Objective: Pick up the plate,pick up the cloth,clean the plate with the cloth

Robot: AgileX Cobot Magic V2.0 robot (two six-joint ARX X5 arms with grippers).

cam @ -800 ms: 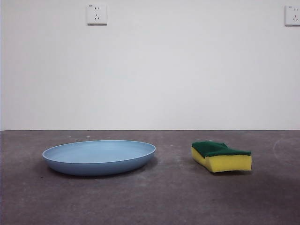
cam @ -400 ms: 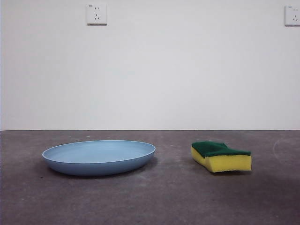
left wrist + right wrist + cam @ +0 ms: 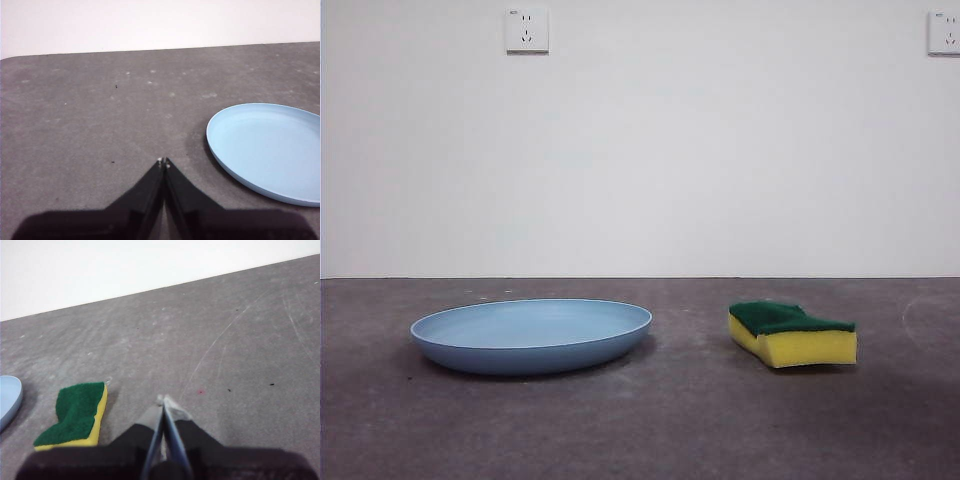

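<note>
- On table (image 3: 670, 420), front view: plate (image 3: 532, 335) flat at left, cloth (image 3: 792, 334) well apart at right, green side up; no arms visible.
- Left wrist view only: left gripper (image 3: 163, 161) clenched, empty, above bare table near plate (image 3: 270, 150).
- Right wrist view only: right gripper (image 3: 164, 400) clenched, empty, near cloth (image 3: 75, 415).

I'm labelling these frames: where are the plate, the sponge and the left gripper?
plate (image 3: 532, 325): front view, inner surface.
sponge (image 3: 790, 318): front view, green scouring top.
left gripper (image 3: 163, 161): left wrist view, closed fingers' tips.
</note>
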